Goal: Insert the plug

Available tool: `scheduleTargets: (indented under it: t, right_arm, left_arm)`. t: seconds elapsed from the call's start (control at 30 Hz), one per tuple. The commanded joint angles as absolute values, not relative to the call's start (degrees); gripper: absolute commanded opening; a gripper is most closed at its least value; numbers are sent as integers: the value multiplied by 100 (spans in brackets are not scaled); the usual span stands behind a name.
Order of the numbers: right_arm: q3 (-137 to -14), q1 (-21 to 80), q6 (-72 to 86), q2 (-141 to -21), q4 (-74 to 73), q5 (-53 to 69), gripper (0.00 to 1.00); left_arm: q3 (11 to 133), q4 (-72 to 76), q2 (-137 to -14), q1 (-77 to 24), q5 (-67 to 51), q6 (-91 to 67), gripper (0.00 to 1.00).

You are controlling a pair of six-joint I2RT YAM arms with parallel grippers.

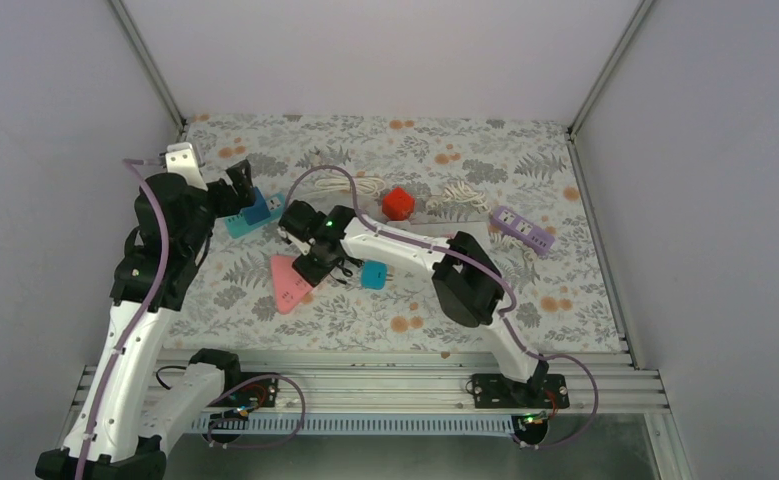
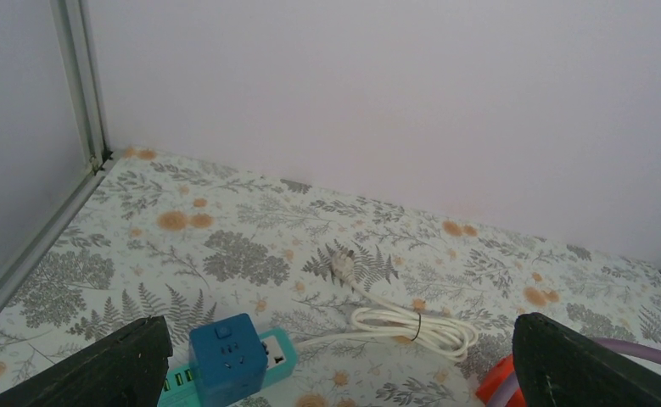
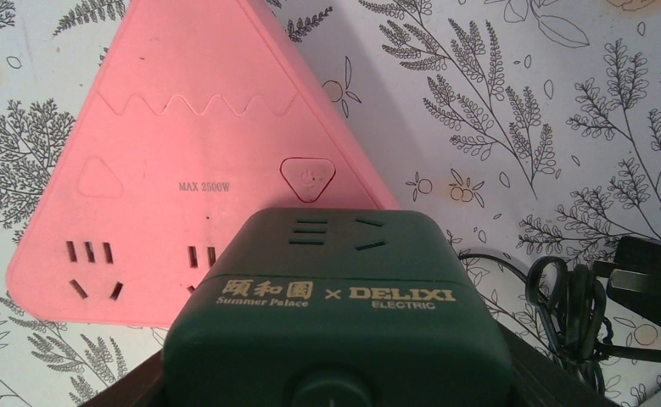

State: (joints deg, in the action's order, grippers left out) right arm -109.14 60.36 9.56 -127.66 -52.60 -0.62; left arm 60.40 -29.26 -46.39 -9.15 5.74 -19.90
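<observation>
My right gripper (image 3: 335,377) is shut on a dark green cube socket (image 3: 335,288) lettered DELIXI, and its fingers (image 3: 131,386) flank the cube's sides. The cube hangs over the lower right part of a pink triangular power strip (image 3: 182,161), partly hiding one socket group. A black plug (image 3: 649,275) on a bundled black cord (image 3: 564,309) lies on the table to the cube's right. From above, this gripper (image 1: 310,262) is at the pink strip (image 1: 287,285). My left gripper (image 2: 339,356) is open above a blue cube (image 2: 225,356) standing on a teal strip (image 2: 276,352).
A white plug (image 2: 341,261) with its coiled white cord (image 2: 416,326) lies beyond the teal strip. A red cube (image 1: 397,203), a purple strip (image 1: 522,229) and a small teal block (image 1: 373,274) lie on the floral mat. White walls enclose the sides and back.
</observation>
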Motion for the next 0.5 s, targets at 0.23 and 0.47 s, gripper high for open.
scheduleTargets:
  t: [0.23,0.47]
  right_arm:
    - [-11023,6104,1092,-13855,-6356,-434,39]
    - [-11056,6112,1161,-14088,-6377,-524,38]
  left_arm:
    - [6128,-3032,-4503,-899,1091,-1969,100]
    - [6137,-2938,-4422,-899,1318,-1969,100]
